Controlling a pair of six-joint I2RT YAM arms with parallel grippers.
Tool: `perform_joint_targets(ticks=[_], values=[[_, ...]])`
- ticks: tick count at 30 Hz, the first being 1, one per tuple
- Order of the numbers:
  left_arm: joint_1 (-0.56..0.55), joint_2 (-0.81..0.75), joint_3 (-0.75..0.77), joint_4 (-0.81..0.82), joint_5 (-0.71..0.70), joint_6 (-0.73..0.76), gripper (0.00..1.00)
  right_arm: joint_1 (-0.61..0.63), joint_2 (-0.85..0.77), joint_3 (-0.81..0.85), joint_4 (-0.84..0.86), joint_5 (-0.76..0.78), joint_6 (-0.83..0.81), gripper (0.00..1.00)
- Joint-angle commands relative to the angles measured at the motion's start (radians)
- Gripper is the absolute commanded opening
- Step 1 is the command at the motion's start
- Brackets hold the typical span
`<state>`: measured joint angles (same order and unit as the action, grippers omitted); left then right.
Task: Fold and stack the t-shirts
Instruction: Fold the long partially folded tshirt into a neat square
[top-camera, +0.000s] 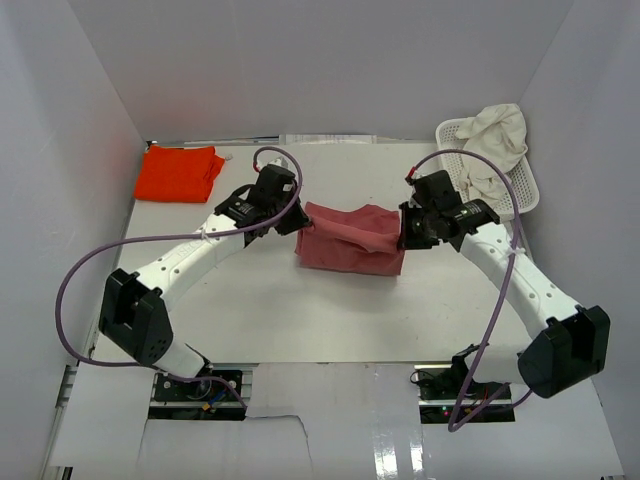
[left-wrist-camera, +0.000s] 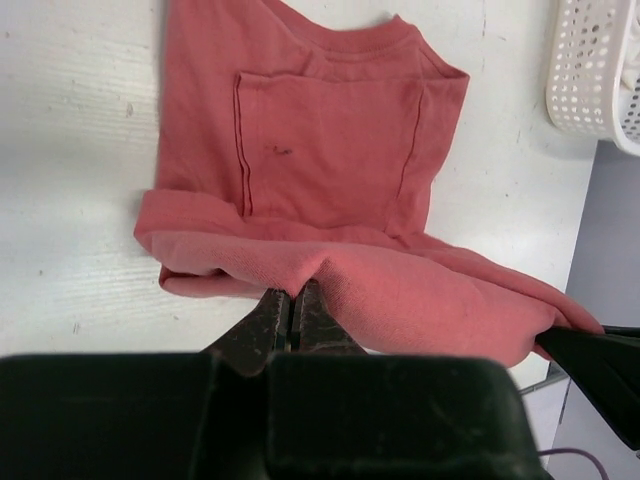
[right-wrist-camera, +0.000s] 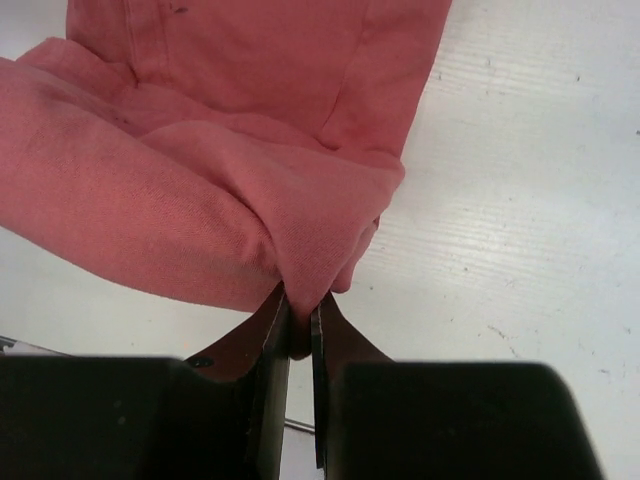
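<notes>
Folding is under way on the large dusty rose-red cloth t-shirt (top-camera: 350, 245), which lies in the middle of the white surface (top-camera: 300, 320) between the two arms. The left hand (top-camera: 297, 224) is clamped on the cloth at the shirt's left end, its jaws pressed together on a pinch of fabric. The right hand (top-camera: 404, 232) is clamped the same way on the right end. In the wrist views one held edge is raised and doubled over the rest of the shirt, whose folded-in sleeve lies flat beneath it. I judge this to be a fold in the middle of being made, not a finished one.

The bright orange-red t-shirt (top-camera: 180, 172) lies at the far left corner of the surface in a compact, roughly rectangular shape. It looks folded, though the view is too small to be sure. The cream-white t-shirt (top-camera: 497, 135) sits crumpled in the white plastic lattice basket (top-camera: 527, 196) at the far right and spills over its rim, so it appears untouched.

By my reckoning the task is somewhere short of halfway. The rose-red fold must be completed, the cream-white shirt taken out and folded, and nothing is stacked yet.

Counted: three t-shirts, one of each colour; one basket; two hands, both gripping the same shirt.
</notes>
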<state>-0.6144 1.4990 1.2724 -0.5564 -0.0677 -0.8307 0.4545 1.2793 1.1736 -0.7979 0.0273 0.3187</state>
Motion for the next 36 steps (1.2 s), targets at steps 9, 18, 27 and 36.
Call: perform_joint_targets(ticks=[9,18,27,36], values=[[0.074,0.162,0.157,0.067,0.066,0.047,0.00,-0.082,0.173,0.153,0.100,-0.089,-0.099,0.08],[0.094,0.293,0.317,0.064,0.118,0.050,0.00,-0.128,0.288,0.248,0.138,-0.135,-0.127,0.08],[0.096,0.418,0.378,0.085,0.115,0.025,0.00,-0.163,0.394,0.291,0.239,-0.173,-0.148,0.08],[0.156,0.489,0.396,0.113,0.134,-0.002,0.00,-0.215,0.517,0.382,0.267,-0.181,-0.159,0.08]])
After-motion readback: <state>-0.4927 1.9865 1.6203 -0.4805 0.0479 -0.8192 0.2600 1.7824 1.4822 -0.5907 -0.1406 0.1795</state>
